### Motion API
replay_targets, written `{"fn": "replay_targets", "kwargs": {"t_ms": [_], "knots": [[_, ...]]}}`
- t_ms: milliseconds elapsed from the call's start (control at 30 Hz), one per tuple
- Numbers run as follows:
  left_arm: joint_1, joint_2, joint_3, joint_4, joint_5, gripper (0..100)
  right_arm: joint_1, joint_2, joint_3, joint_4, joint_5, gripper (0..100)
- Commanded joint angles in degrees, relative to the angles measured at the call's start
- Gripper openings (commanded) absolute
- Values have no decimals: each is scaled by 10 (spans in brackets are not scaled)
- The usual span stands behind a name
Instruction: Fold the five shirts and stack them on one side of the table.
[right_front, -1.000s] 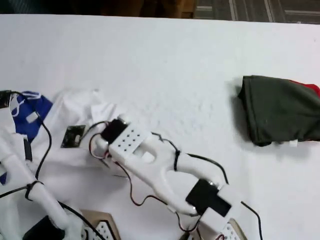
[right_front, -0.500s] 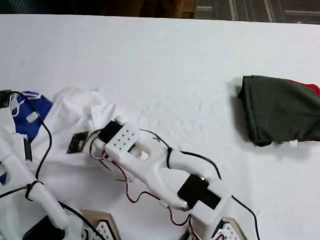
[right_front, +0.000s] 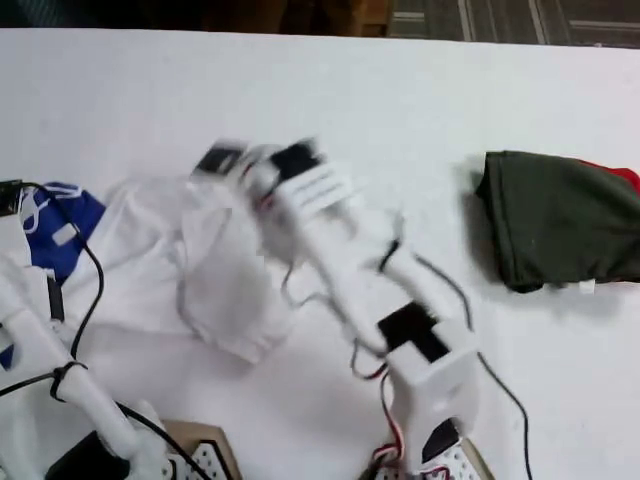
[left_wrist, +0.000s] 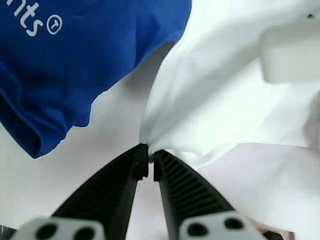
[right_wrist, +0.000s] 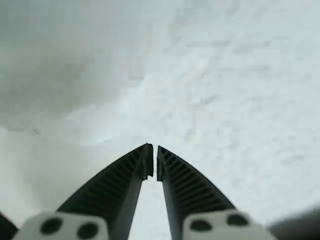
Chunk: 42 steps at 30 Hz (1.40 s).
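A white shirt (right_front: 215, 270) lies crumpled at the table's left, with a flap of it lying toward the near right. My right gripper (right_front: 222, 160) hangs over its far edge, blurred, and in the right wrist view the right gripper (right_wrist: 151, 159) is shut, with pale cloth (right_wrist: 60, 165) beside its tips. My left gripper (left_wrist: 149, 159) is shut on a pinched edge of the white shirt (left_wrist: 225, 95), next to a blue shirt (left_wrist: 75, 55). That blue shirt (right_front: 62, 225) lies at the far left. A folded dark green shirt (right_front: 555, 215) rests on a red one (right_front: 620, 175) at the right.
The white table (right_front: 380, 110) is bare across the middle and far side. The left arm (right_front: 45, 350) and its cables run along the left edge. Arm bases (right_front: 200, 455) stand at the near edge.
The right arm swung from the middle of the white shirt up toward the far side. The left arm and the folded stack stayed put.
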<state>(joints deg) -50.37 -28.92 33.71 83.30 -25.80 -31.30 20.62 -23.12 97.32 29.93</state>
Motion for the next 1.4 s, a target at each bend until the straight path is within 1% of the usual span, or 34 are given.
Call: {"fn": "replay_targets", "kwargs": {"t_ms": [0,67,133,233,300,367,500,567,733,867,933,967,1000,1033,1067,1100,1133,1200,1233,1367], "knots": [[-6,-8,-6,-6,-4,30,31,-8,-95,43,-6,20],[-6,-8,-5,-6,-10,30,16,-19,-87,43,-8,20],[-7,-8,-3,-13,-24,29,-17,-36,-58,42,-18,22],[-24,-8,-3,-13,-37,30,-102,-50,-4,41,-68,24],[-38,-8,-3,-13,-55,30,-163,-51,32,39,-55,27],[-56,-8,-3,-13,-72,30,-214,-51,62,39,-42,64],[-99,-7,-2,-14,-106,30,-303,-50,104,15,-37,203],[-104,-7,-1,-14,-111,30,-335,-38,122,-7,-37,255],[-105,-7,28,-40,-111,30,-374,47,125,-28,-37,255],[-105,-8,40,-41,-111,30,-378,129,80,-17,-40,255],[-105,-8,37,-41,-111,30,-366,167,26,22,-40,245],[-105,-8,36,-41,-111,30,-360,186,-4,43,-40,216],[-105,-10,36,-41,-111,30,-351,196,-23,45,-40,155],[-105,-11,36,-41,-111,30,-343,198,-33,44,-40,61],[-104,-11,36,-41,-111,30,-335,193,-38,44,-42,0],[-104,-11,36,-41,-111,30,-325,191,-40,44,-49,40],[-104,-11,36,-41,-111,30,-312,191,-41,43,-52,55],[-104,-11,36,-41,-111,30,-278,188,-45,43,-55,9],[-104,-11,36,-41,-111,30,-258,186,-45,43,-55,23],[-104,-11,36,-41,-111,30,-171,162,-45,43,-55,19]]}}
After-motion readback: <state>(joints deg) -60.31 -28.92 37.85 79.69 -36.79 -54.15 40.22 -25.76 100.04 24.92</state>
